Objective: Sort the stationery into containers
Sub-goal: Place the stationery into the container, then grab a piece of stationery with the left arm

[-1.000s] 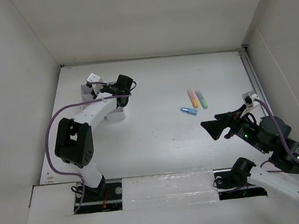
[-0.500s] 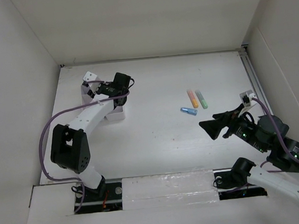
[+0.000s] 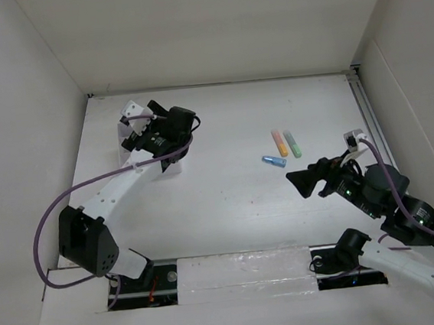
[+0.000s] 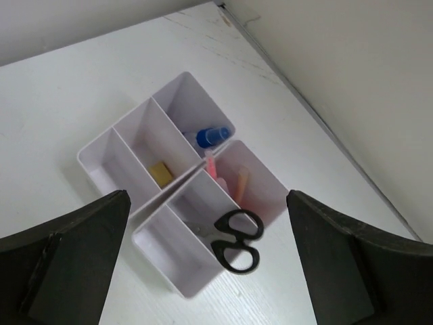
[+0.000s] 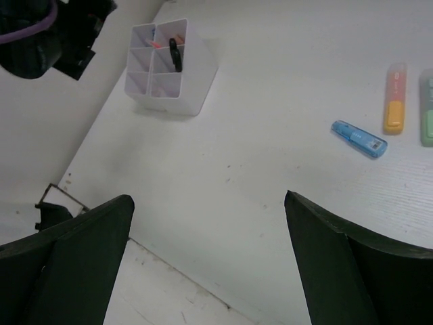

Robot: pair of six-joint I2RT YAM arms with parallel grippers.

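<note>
My left gripper [image 4: 208,198] hangs above the white organizer [image 4: 186,101] with its jaws spread wide and nothing between them. From the left wrist camera, the black-handled scissors [image 4: 237,240] stand in the middle compartment of the nearer row, their loops poking over the rim. The end compartment beside them holds the pink pens [image 4: 211,166] and a pale orange stick, possibly another pen; the view is too small to be sure. In the farther row, the yellow eraser [image 4: 161,172] lies in the middle compartment and the blue-capped bottle [image 4: 213,137] in the one next to it.

My right gripper [image 5: 208,198] is also wide open and empty, held over bare table [image 5: 270,68]. The blue marker [image 5: 358,139], orange marker [image 5: 395,98] and green marker [image 5: 427,112] lie on the table, well apart from the organizer. The orange and green ones lie side by side, and the blue one lies just beside them at an angle.
</note>
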